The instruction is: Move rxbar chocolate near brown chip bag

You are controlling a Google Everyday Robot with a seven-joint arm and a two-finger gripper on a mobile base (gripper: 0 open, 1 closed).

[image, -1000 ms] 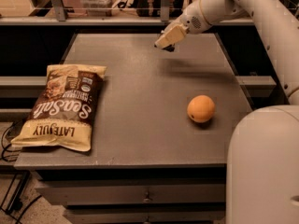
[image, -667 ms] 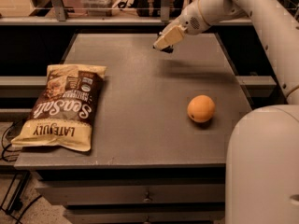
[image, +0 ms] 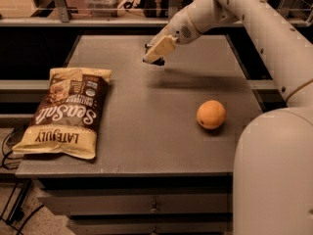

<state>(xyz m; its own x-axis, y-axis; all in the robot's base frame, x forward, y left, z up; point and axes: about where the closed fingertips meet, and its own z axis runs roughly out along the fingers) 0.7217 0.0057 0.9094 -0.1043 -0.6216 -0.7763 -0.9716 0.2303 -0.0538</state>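
My gripper (image: 153, 57) hangs over the back middle of the grey table (image: 146, 141), a little above its surface. It is shut on the rxbar chocolate (image: 158, 61), of which only a small dark edge shows under the pale fingers (image: 159, 48). The brown chip bag (image: 66, 112) lies flat at the table's left edge, dark brown in the middle with tan-yellow ends and "LATE JULY" at its near end. The gripper is well to the right of and behind the bag.
An orange (image: 211, 114) sits on the right part of the table. My arm (image: 254, 23) reaches in from the right and my white body (image: 274, 175) fills the lower right. Shelving and rails stand behind the table.
My gripper has moved left and slightly lower with the bar in it, towards the chip bag's side. The bag and the orange have not moved.
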